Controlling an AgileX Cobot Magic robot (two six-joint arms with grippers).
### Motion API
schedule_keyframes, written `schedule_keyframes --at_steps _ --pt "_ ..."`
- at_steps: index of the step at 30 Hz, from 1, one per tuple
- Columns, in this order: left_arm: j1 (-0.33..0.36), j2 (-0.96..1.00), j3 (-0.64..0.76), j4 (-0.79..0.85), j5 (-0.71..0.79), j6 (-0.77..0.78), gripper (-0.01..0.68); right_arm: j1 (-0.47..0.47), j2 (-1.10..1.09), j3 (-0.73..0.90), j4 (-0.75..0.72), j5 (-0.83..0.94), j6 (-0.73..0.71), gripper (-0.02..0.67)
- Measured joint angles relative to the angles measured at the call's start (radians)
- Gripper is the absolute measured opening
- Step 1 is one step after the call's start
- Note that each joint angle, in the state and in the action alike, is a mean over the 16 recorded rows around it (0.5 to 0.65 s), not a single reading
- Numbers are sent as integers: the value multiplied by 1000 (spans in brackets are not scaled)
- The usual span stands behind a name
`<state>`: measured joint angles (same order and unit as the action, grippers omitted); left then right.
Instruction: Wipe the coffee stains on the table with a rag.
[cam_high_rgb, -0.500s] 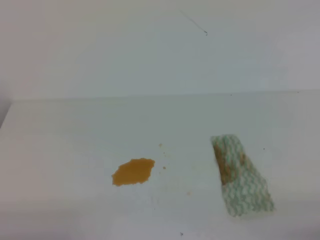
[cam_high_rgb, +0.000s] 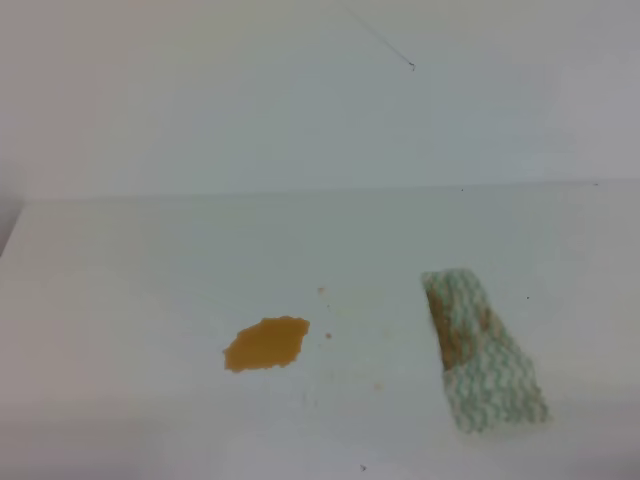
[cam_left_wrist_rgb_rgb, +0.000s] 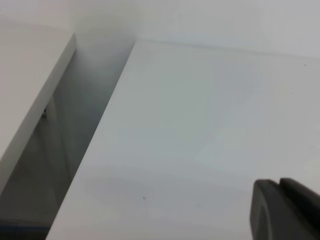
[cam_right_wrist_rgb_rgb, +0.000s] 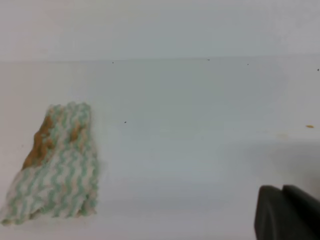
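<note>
Rag (cam_high_rgb: 483, 350) lies bench-right (cam_high_rgb: 150, 280), long axis running away from you, well right of the coffee stains (cam_high_rgb: 266, 343). Your right tool (cam_right_wrist_rgb_rgb: 287, 212) is nearer: clenched, empty, rag to its left. Left tool (cam_left_wrist_rgb_rgb: 285, 210): clenched, empty.

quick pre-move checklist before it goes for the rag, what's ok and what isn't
1. Rag lies flat on the table, nothing on it but brown stains: ok.
2. Coffee stains unwiped, apart from the rag: ok, the wiping is not yet begun.
3. Right tool shut, away from the rag in the right wrist view: not ok, it must open first.
4. Left tool away from the stains and the rag: ok; it is shut.
5. Path from the rag to the stains free of other things: ok.
</note>
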<state>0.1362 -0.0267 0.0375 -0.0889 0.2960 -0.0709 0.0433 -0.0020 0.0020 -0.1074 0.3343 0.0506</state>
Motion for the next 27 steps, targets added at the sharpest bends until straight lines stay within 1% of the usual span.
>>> schedule_keyframes --at_steps 27 --pt "0 0 0 0 0 0 1 0 0 0 0 0 0 -1"
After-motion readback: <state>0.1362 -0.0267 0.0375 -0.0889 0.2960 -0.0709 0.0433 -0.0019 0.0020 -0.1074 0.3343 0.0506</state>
